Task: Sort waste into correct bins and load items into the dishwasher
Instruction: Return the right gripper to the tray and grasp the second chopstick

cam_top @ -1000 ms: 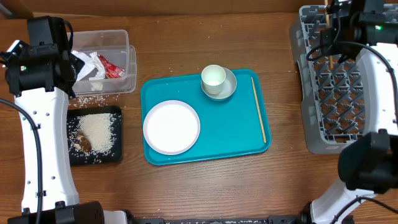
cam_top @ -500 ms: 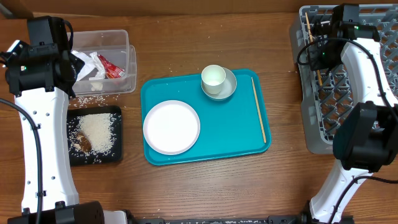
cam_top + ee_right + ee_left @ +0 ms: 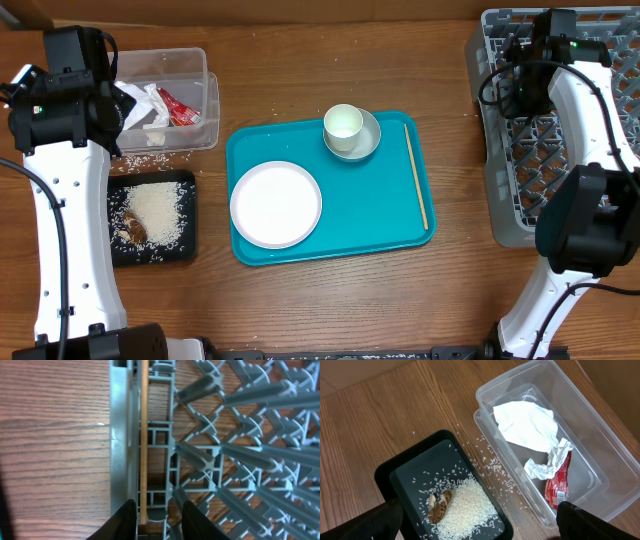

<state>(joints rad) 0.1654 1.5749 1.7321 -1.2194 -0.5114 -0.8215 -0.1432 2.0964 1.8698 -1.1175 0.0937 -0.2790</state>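
Observation:
My right gripper [image 3: 159,522] is open over the left edge of the grey dish rack [image 3: 225,455]. One wooden chopstick [image 3: 143,435] lies flat in the rack's edge channel, its end between my fingers beside the left one. In the overhead view this gripper [image 3: 510,90] is at the rack [image 3: 560,180]. The other chopstick [image 3: 415,175], the white plate [image 3: 276,204] and the cup [image 3: 343,124] on its saucer [image 3: 372,140] are on the teal tray. My left gripper [image 3: 480,510] is wide open and empty above the black tray [image 3: 405,477] and the clear tub [image 3: 600,435].
The clear tub holds a crumpled napkin [image 3: 525,425] and a red wrapper [image 3: 557,485]. The black tray holds rice [image 3: 467,507] and a brown scrap [image 3: 439,507]. Loose rice grains [image 3: 495,467] lie on the wood between them. The teal tray [image 3: 370,220] is mid-table.
My right gripper moved from the rack's back to its left edge with a chopstick. The chopstick now lies in the edge channel. The left arm has not moved.

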